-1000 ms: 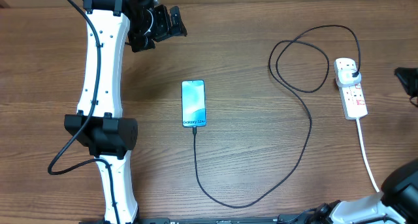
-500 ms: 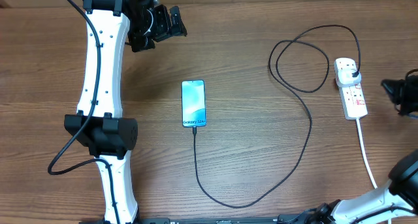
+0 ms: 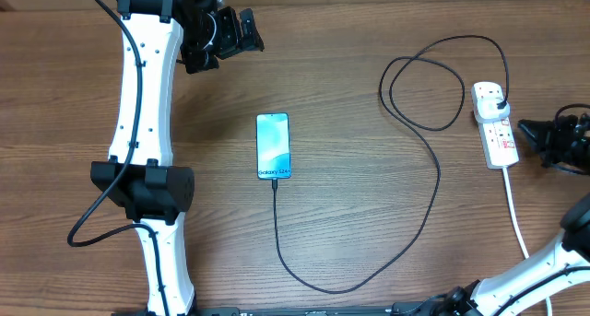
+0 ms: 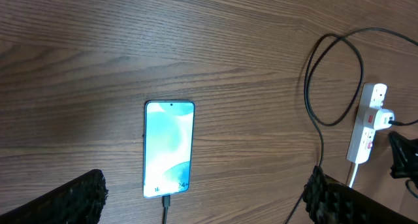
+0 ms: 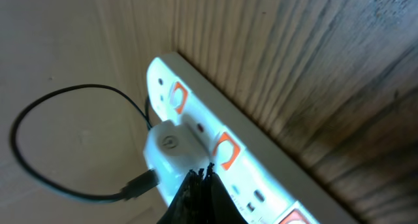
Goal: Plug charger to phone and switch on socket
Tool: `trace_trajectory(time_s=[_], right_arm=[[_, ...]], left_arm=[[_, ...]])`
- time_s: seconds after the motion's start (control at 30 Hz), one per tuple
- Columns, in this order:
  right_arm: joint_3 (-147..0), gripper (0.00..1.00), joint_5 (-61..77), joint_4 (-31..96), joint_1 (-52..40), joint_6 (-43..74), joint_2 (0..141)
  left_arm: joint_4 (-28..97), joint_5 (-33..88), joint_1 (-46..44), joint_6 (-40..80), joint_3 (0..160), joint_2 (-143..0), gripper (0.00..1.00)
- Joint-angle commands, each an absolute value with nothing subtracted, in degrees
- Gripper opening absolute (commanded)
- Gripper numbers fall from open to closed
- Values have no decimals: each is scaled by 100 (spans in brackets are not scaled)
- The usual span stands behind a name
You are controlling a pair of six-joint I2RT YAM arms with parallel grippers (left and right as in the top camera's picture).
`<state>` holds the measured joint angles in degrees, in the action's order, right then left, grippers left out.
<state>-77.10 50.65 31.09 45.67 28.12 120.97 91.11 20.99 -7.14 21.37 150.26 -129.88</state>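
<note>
The phone [image 3: 274,146] lies screen up mid-table, with the black charger cable [image 3: 433,178] plugged into its bottom edge; both show in the left wrist view, phone [image 4: 169,147] and cable [image 4: 320,129]. The cable loops right to a white adapter [image 5: 171,149] seated in the white socket strip [image 3: 496,130], whose red switches [image 5: 226,151] show in the right wrist view. My right gripper [image 3: 525,130] is shut and empty, its tips [image 5: 202,175] just short of the strip beside the adapter. My left gripper [image 3: 241,30] is open, high at the far left, fingers [image 4: 209,198] well clear of the phone.
The strip's thick white cord [image 3: 518,219] runs toward the front right edge. The left arm's white links and black base [image 3: 143,187] stand over the table's left side.
My right gripper has come in from the right edge and moved left, ending close to the socket strip. The left arm, phone and cable have not moved.
</note>
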Motion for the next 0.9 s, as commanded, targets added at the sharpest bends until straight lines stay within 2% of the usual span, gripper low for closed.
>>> trace_trajectory(time_s=[0.0,0.87], right_arm=[[-7677,4,5260,3013,4556,2543,12193],[-7675,4,4847,2663,4045,2613,12392]], left_arm=[[9105,2163,-757,2231,15091,-12954,100],[9105,2163,-757,2231,15091,-12951,100]])
